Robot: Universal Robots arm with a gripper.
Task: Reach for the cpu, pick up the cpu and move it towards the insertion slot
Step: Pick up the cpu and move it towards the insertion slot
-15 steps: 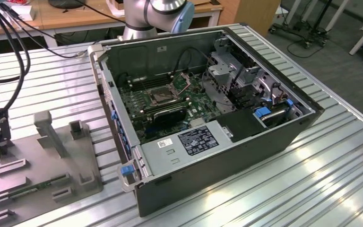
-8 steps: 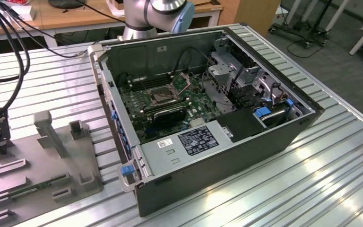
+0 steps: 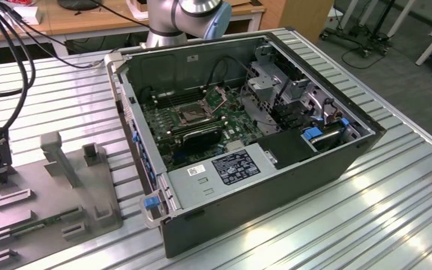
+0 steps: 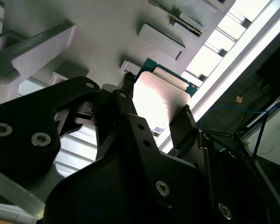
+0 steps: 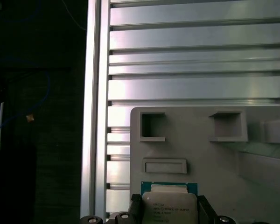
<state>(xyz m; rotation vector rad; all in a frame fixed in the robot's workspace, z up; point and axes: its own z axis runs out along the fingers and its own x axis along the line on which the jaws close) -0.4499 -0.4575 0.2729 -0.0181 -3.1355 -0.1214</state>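
In both wrist views the gripper (image 4: pixel 155 103) is clenched on the cpu (image 4: pixel 154 93). Its two black fingers (image 4: pixel 189 125) press on opposite edges, probably to leave the silvery face free. The chip sits just above or on the grey fixture plate (image 3: pixel 88 194) at the lower left of the exterior view; I cannot tell whether it has lifted clear. The insertion slot (image 3: pixel 189 115), a silver-framed socket, lies just above and left of that frame's centre, well apart from the plate, inside the open computer case (image 3: pixel 276 197), which lies on its side so the board faces upward.
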